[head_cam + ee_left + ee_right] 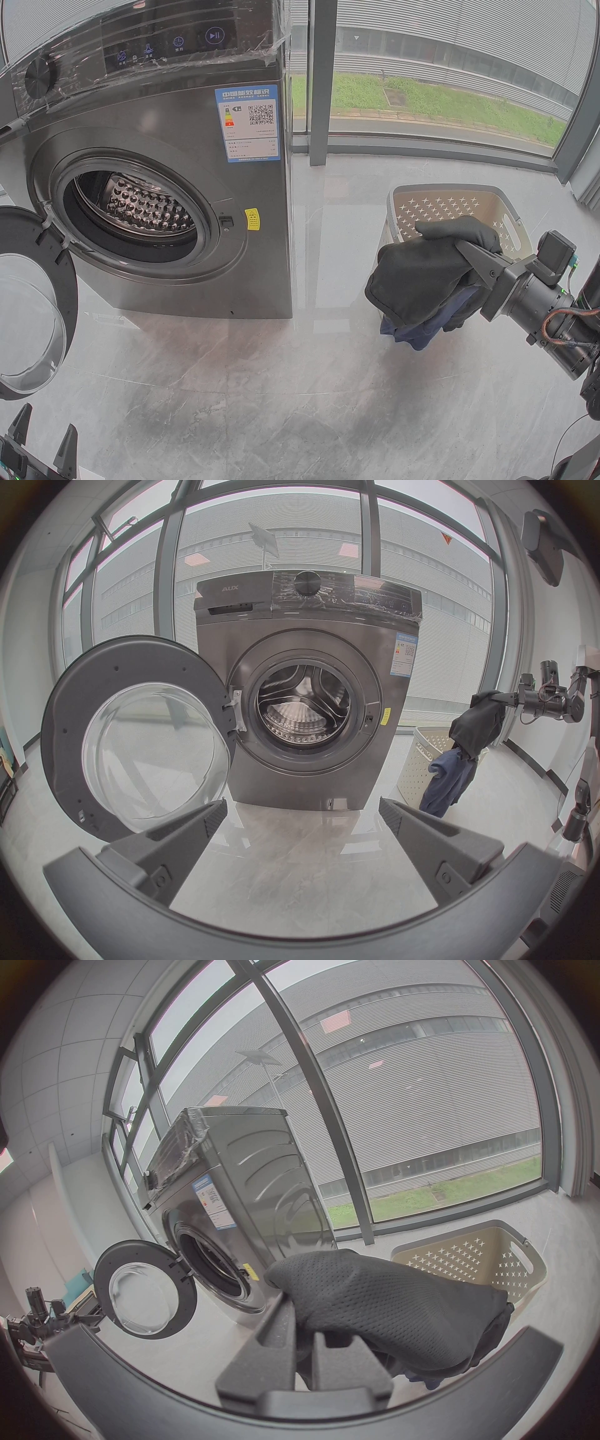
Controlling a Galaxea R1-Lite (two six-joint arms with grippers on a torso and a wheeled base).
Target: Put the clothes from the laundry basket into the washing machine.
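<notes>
so the right end effector [470, 255] is clamped on a bundle of dark clothes [415, 278] hanging at the laundry basket [400, 206] rim, the washing machine's open drum [134, 209] is well apart at roughly 9 o'clock from it, and the left end effector [44, 437] sits wide open nearer the door [25, 300]

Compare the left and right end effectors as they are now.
The left end effector is open and empty; the right end effector is shut on the dark clothes. The left sits low by the open door of the washing machine; the right is higher, at the laundry basket. Both are dark and two-fingered.
</notes>
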